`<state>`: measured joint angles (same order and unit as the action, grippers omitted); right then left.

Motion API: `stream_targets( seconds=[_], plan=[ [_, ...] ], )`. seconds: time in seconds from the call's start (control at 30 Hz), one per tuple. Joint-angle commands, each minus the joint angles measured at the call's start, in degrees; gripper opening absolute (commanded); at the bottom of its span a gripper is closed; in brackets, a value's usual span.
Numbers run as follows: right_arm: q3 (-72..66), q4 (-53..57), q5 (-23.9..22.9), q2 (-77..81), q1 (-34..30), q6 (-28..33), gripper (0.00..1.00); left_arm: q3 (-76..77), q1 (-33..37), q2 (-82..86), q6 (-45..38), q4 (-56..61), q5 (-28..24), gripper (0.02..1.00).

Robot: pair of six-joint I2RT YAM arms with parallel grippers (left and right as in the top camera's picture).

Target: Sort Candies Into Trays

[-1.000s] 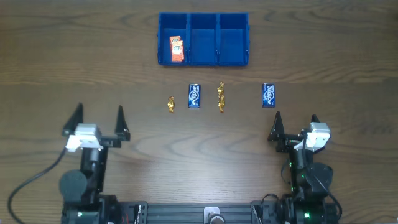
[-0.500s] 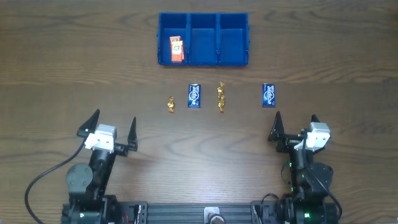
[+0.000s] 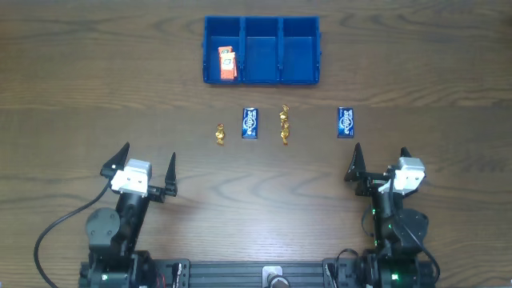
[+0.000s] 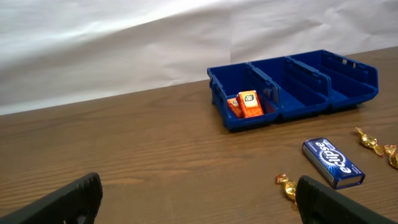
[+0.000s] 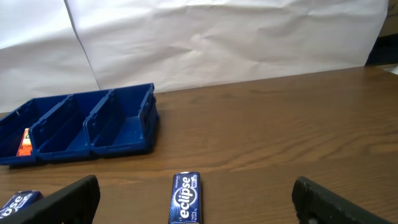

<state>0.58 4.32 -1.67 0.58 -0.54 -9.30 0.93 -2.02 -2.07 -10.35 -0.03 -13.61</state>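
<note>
Top view: left gripper [image 3: 148, 152] and right gripper [image 3: 381, 149] sit near their bases, fingers apart and empty. Orange candy [image 3: 228, 62] lies in the left compartment of the tray [image 3: 262, 78], with gold candies [image 3: 284, 126] and blue packs [image 3: 250, 122] in a row on the table [image 3: 80, 80] between tray and grippers. Left wrist view: fingers spread, orange candy in the tray's end compartment; right wrist view: fingers spread, one pack just ahead.
</note>
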Motion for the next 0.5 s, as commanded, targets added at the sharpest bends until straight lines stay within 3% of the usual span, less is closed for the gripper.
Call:
stream_targets(
  seconds=[0.03,0.5],
  plan=[
    [-0.13,0.33,0.31,-0.42,-0.35,0.83,0.998,-0.66,0.17,0.31,-0.37,-3.02,-1.25,0.998],
    [-0.09,-0.46,1.99,-0.37,-0.5,0.52,0.998,-0.66,0.17,0.31,-0.37,-3.02,-1.25,0.998]
  ],
)
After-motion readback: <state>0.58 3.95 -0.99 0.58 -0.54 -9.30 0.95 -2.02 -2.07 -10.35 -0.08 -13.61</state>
